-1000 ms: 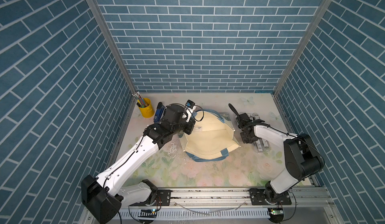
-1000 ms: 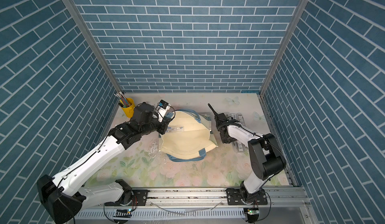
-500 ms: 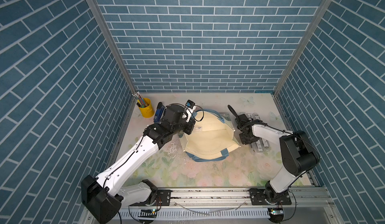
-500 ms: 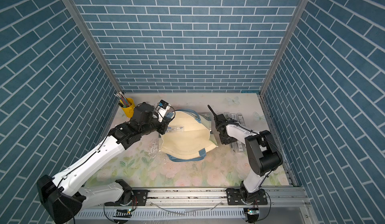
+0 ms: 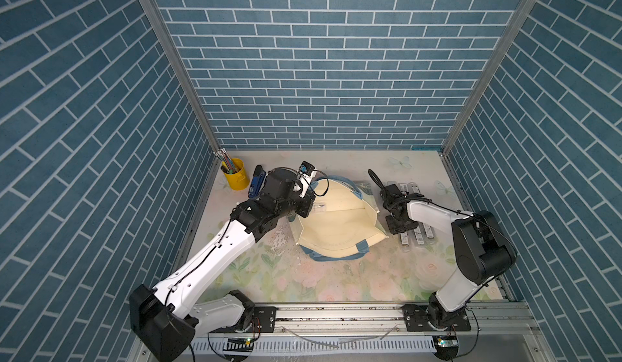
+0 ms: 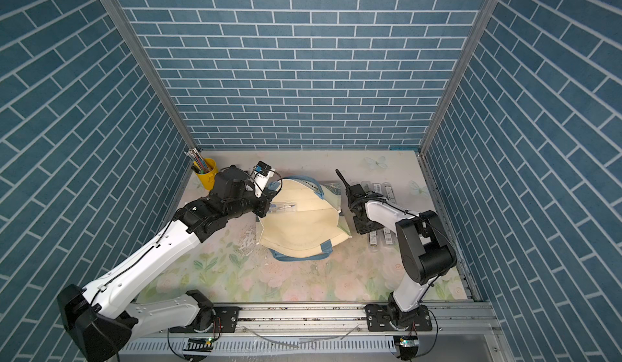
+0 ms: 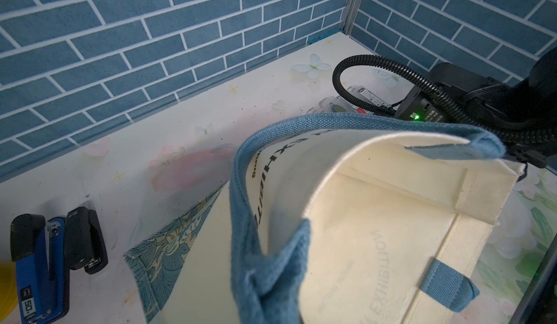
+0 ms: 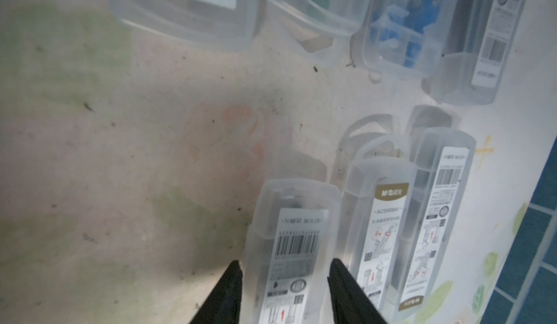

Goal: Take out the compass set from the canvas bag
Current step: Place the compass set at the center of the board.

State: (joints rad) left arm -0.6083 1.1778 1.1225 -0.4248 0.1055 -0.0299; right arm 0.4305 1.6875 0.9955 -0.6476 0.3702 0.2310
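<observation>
The cream canvas bag (image 5: 336, 222) (image 6: 299, 225) lies mid-table with its mouth held up. My left gripper (image 5: 304, 205) (image 6: 266, 208) is shut on its blue strap handle (image 7: 271, 277); its fingers are hidden in the left wrist view. A clear case (image 6: 284, 207) shows inside the mouth. Right of the bag, my right gripper (image 5: 399, 227) (image 8: 284, 269) stands open, its black fingertips (image 8: 233, 274) on either side of a clear compass set case (image 8: 295, 232) lying flat on the table. Two more such cases (image 8: 379, 217) lie beside it.
A further row of clear cases (image 5: 404, 187) lies behind the right gripper. A yellow cup of pens (image 5: 233, 173) and a blue stapler (image 5: 256, 182) (image 7: 39, 262) with a black one (image 7: 84, 241) sit back left. Brick walls close three sides.
The right gripper's jaws have spread apart around the case on the table, and the right arm's elbow has shifted slightly. The left arm and bag have stayed still.
</observation>
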